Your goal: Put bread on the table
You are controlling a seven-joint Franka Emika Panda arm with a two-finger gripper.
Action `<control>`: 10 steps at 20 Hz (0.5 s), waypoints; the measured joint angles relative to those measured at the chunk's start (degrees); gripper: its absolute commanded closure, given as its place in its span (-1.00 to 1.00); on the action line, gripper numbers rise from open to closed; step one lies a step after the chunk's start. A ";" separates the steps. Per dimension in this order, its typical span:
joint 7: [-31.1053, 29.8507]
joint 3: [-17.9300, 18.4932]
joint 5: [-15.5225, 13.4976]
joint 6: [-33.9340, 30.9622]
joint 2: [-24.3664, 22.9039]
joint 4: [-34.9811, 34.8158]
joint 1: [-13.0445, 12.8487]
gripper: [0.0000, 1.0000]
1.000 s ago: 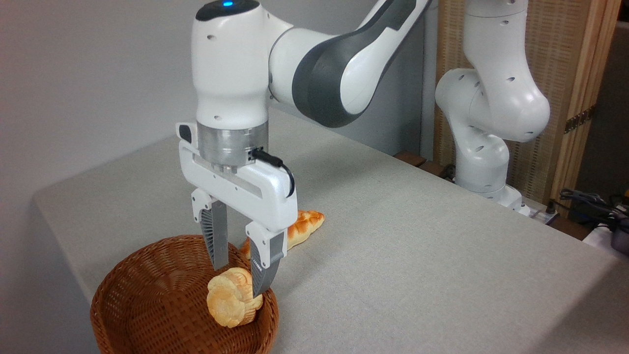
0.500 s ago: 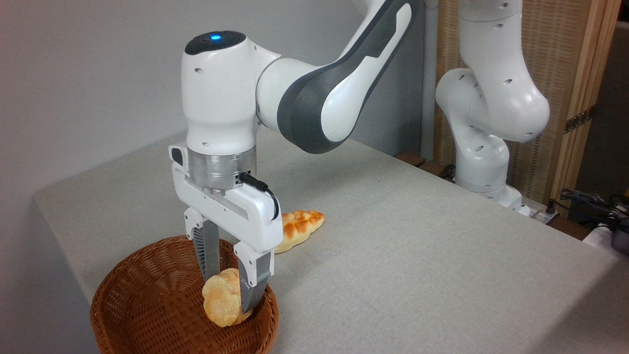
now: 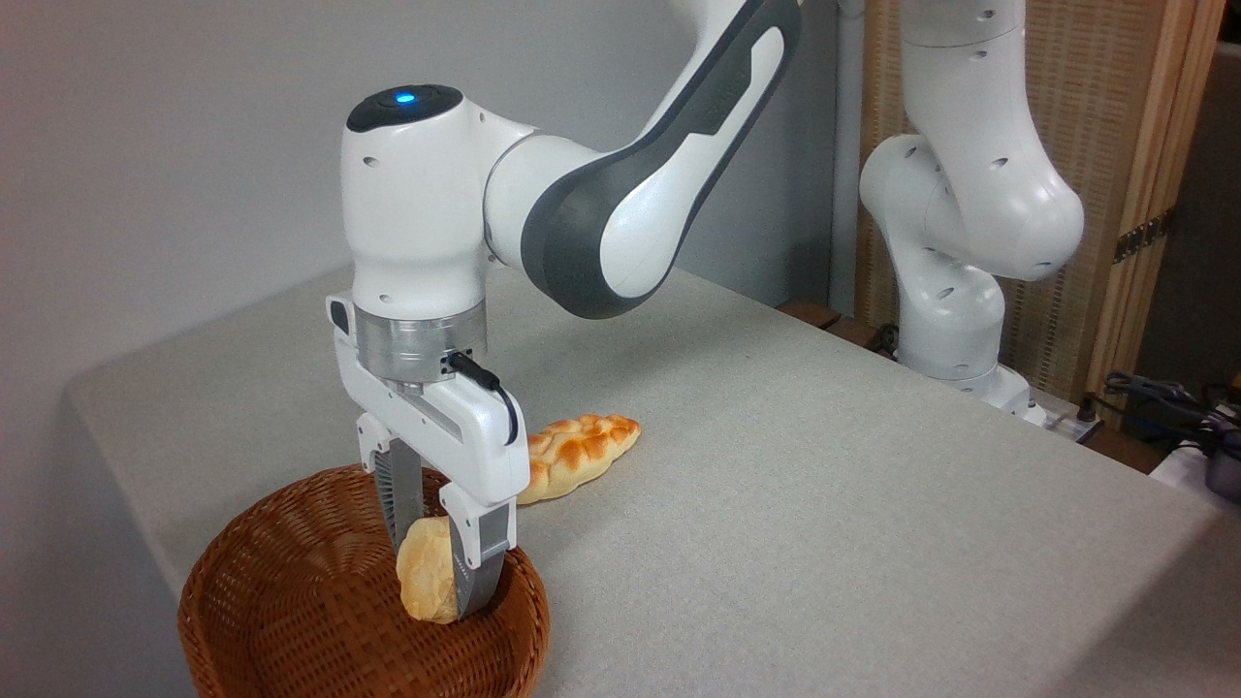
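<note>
At lower left of the frame, the gripper (image 3: 441,567) points straight down into the wicker basket (image 3: 291,620), and its two fingers are open around the bread (image 3: 425,582). The jaws stand wide apart, with the bun between them.

Location of the bread: inside the basket, close to its right-hand wall, turned on edge so that a pale, lobed face is toward the left of the frame. Whether its lower edge rests on the basket floor cannot be told from this view.

Handling properties (judged):
- Light; the load on the fingers should be negligible.
- Probably soft or slightly yielding, so excess closing force may deform it.
- Surface looks matt and lumpy, not slippery; the lobes offer uneven contact.
- Best hold is across the thickest central part, flat faces against the finger pads. The open fingers appear to sit around the upper half, with the lower part of the bun projecting below and left of the fingertips.

Relation to the gripper: the right finger (image 3: 480,562) covers the near side of the bun; the left finger (image 3: 402,504) lies behind it.

Elsewhere on the table (image 3: 824,504), a braided loaf (image 3: 577,456) lies just beyond the basket, apart from the gripper.
</note>
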 measured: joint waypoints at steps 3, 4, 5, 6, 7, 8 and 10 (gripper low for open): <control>0.01 -0.04 0.00 0.00 0.00 0.10 0.00 0.22; 0.01 -0.04 0.00 0.00 0.00 0.14 0.00 0.21; 0.01 -0.04 0.00 0.00 0.00 0.20 0.00 0.21; 0.02 -0.05 0.00 0.00 0.00 0.26 0.00 0.21; 0.02 -0.07 0.00 0.00 0.00 0.31 0.00 0.21; 0.02 -0.09 0.00 0.00 0.00 0.39 0.00 0.21; 0.02 -0.09 0.00 0.03 -0.11 0.70 0.01 0.19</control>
